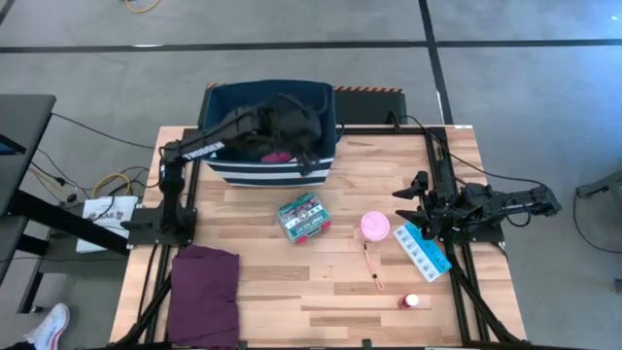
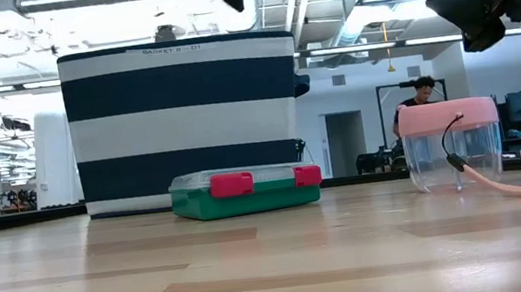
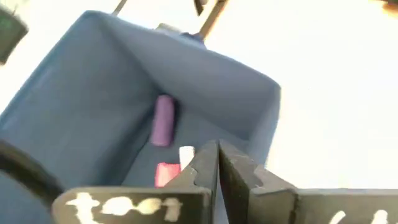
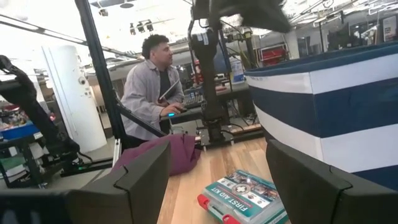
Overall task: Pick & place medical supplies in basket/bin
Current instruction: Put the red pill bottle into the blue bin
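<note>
Bin stands behind first-aid kit, pink tub, pill strip.

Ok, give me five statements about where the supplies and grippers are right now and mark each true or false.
1. The left gripper is over the basket. True.
2. The left gripper's fingers are spread wide. False: they are closed together, holding nothing.
3. The green-red packet lies inside the basket. False: it lies on the table in front of the basket.
4. A purple roll lies in the basket. True.
5. The right gripper holds the pink tub. False: the tub stands on the table, and the right gripper is open and empty, off to the table's right side.
</note>
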Available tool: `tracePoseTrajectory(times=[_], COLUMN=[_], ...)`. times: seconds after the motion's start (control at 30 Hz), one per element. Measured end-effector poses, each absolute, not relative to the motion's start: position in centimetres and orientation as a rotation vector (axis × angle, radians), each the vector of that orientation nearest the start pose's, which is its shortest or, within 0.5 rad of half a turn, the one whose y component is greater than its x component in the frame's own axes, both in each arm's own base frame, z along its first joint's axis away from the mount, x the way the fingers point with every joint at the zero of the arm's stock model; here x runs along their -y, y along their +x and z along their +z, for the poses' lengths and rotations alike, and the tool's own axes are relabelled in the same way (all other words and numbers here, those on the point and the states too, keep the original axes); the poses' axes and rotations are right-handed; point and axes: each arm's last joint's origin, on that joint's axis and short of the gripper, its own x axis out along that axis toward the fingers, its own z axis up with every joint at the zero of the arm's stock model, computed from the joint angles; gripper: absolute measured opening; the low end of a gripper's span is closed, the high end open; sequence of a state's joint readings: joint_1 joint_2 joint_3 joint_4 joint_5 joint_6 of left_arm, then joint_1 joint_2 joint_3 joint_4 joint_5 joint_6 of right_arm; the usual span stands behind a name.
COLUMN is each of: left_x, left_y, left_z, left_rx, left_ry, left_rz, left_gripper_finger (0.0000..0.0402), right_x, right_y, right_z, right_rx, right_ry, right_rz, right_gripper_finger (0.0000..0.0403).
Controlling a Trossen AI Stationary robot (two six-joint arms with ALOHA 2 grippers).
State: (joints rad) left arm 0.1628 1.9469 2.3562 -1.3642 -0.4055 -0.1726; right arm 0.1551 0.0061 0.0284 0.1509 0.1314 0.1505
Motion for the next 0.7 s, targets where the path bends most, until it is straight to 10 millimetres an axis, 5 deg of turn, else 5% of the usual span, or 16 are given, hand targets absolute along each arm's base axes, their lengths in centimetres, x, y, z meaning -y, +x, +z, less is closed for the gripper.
tracePoseTrajectory(times=[0.3,0.7], left_x=[1.4,10.7], left_y=[37.5,34.1], left_z=[42.9,42.2], left_rx=[-0.826,-0.872], left_ry=[0.135,0.316], left_rz=[0.524,0.507], left_gripper_finger=[0.0,0.0], right_x=[-1.1,-1.2], right_y=[9.4,9.4], right_z=[18.5,18.6], right_rx=[0.147,0.158], right_ry=[0.184,0.266], right_rz=[0.044,0.056], right_gripper_finger=[0.026,0.026])
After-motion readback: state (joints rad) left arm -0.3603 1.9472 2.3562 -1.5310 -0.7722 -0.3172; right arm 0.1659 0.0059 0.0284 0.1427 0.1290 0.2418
